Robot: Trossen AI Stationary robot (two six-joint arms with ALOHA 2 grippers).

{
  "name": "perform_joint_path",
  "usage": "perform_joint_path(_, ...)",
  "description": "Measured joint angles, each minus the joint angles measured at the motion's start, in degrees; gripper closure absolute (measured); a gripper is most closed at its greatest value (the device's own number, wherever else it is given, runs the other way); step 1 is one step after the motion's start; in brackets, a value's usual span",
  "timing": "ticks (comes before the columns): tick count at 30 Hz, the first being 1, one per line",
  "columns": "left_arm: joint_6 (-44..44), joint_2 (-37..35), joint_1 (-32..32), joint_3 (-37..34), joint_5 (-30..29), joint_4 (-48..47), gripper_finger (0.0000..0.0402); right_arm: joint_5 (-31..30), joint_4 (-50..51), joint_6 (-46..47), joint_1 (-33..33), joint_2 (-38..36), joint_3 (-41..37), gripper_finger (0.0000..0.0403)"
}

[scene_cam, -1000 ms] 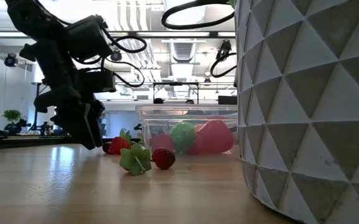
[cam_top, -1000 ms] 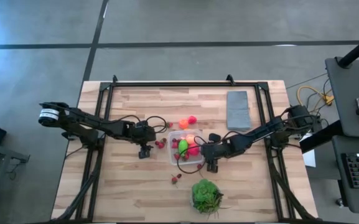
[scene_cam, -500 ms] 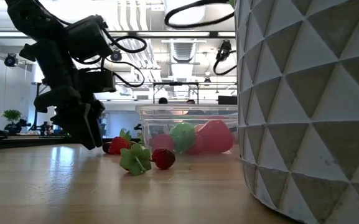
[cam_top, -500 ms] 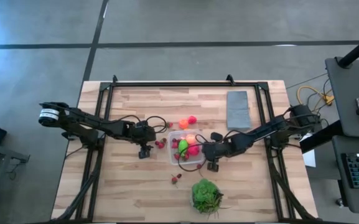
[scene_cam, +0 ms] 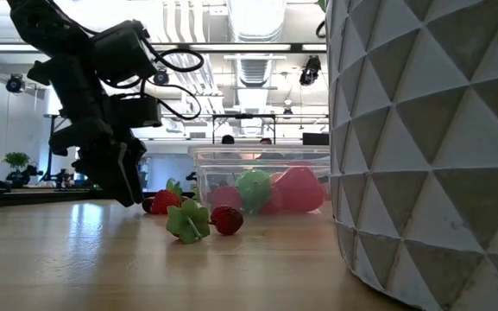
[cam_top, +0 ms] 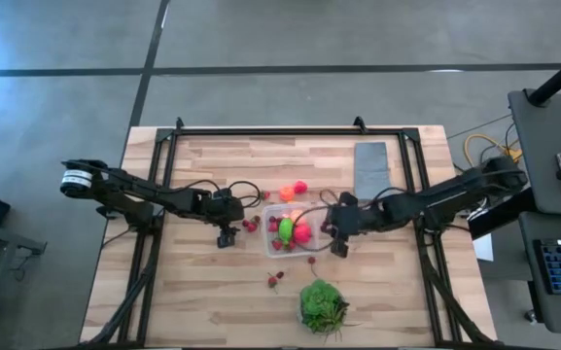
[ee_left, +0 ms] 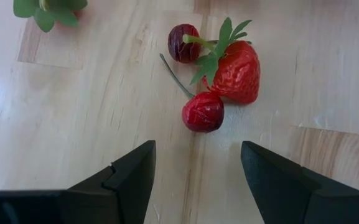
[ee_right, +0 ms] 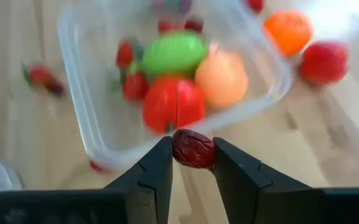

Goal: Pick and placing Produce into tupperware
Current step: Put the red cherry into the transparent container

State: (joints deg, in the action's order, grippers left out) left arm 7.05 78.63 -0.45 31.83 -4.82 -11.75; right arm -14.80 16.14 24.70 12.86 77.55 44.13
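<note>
The clear tupperware (cam_top: 292,231) (ee_right: 173,81) stands mid-table holding lime-green, red, peach and small berry pieces. Loose produce lies around it: an orange piece (cam_top: 286,193) and a pink one (cam_top: 300,187) on its far side, and berries (cam_top: 251,226) on its left. My left gripper (cam_top: 227,233) (ee_left: 198,168) is open and low over the wood, with a red cherry (ee_left: 203,112), a strawberry (ee_left: 235,62) and a dark cherry (ee_left: 183,43) just ahead of its fingers. My right gripper (cam_top: 335,238) (ee_right: 193,163) is by the container's right side, shut on a dark red berry. My right gripper pinches the dark red berry (ee_right: 193,149) between its two fingers, at their free ends. The fingers come slanting down from the table's right. The berry is lifted clear of the table, just outside the tupperware's rim.
A green plant in a white faceted pot (cam_top: 321,303) (scene_cam: 430,147) stands near the table's front edge. A flat grey slab (cam_top: 371,173) lies at the far right. More berries (cam_top: 275,280) (cam_top: 311,260) lie between container and pot. The black frame rail (cam_top: 261,133) runs along the far edge.
My right gripper has risen and moved from the container's near side toward the far edge, along the container's right side, its arm swinging out toward the table's right. A berry on the wood near the container's near right corner now shows.
</note>
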Motion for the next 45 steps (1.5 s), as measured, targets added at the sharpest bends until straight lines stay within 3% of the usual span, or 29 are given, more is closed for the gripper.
perform_joint_path(4, 0.0, 0.0, 0.0, 0.0, 0.0, 1.1, 0.018, 1.0, -3.4, 4.0, -2.8, -1.8, 0.0, 0.0301)
perform_joint_path(10, 0.0, 0.0, 0.0, 0.0, 0.0, 1.2, 0.018, 10.8, -11.1, 5.4, -7.0, 2.6, 0.1, 0.0299)
perform_joint_path(17, 0.1, 0.0, 0.0, 0.0, 0.0, 1.2, 0.018, 16.7, -11.8, 9.4, -7.7, 9.2, 2.5, 0.0255)
perform_joint_path(20, 0.1, 0.0, 0.0, 0.0, 0.0, 1.2, 0.018, 16.8, -10.9, 7.9, -7.7, 10.5, 5.0, 0.0231)
perform_joint_path(24, 0.3, 0.0, 0.0, 0.0, 0.0, 1.9, 0.018, 16.0, -1.3, 4.8, -7.7, 10.2, 8.8, 0.0209)
perform_joint_path(32, 1.6, 0.0, 0.0, 0.1, 0.0, 4.8, 0.018, 8.3, 18.0, 0.8, -7.5, 8.5, 15.0, 0.0207)
perform_joint_path(45, -3.4, 3.7, 0.1, -0.3, 0.4, 6.3, 0.018, 5.7, 20.6, 5.9, -7.5, 8.1, 14.1, 0.0209)
